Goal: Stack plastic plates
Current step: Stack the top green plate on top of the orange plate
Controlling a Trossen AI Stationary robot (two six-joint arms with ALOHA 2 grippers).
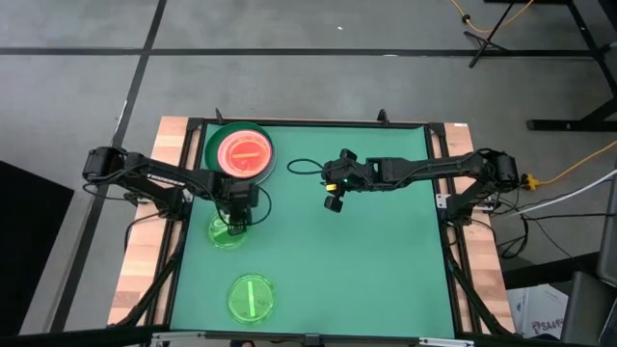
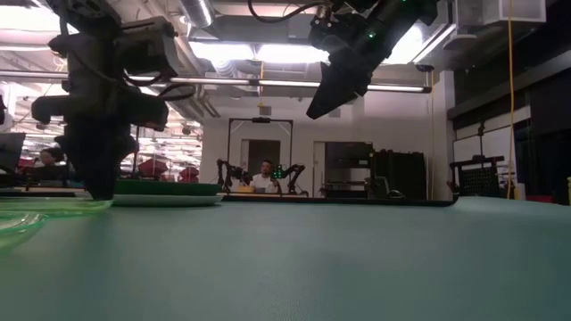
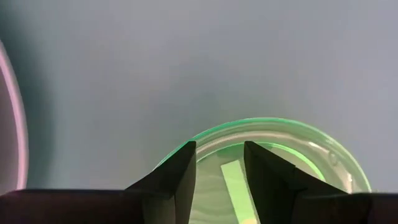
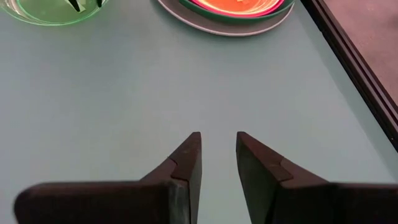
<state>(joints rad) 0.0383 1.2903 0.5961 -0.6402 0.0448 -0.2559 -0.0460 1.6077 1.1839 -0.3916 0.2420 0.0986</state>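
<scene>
The left gripper (image 1: 234, 227) stands low over the near green plate (image 1: 227, 234), at the left side of the bench (image 1: 386, 280). In the left wrist view its fingers (image 3: 177, 180) are parted by a narrow gap and are over the plate, at or just within its rim; they hold nothing yet, by the look of it. The plate's bar mark runs roughly along the line of the fingers. A second green plate (image 1: 252, 298) lies apart, toward the front edge of the bench.

The stack (image 1: 240, 152) sits at the far left corner, just beyond the left gripper: an orange-red translucent plate on top, a dark green rim below it, a paler plate at the base. The coming move therefore runs a short way from the grasped rim away toward the far edge.

The right gripper (image 1: 334, 202) hangs high over the bench centre, fingers slightly apart and empty. The left arm is clearly the nearer to both plate and stack.
</scene>
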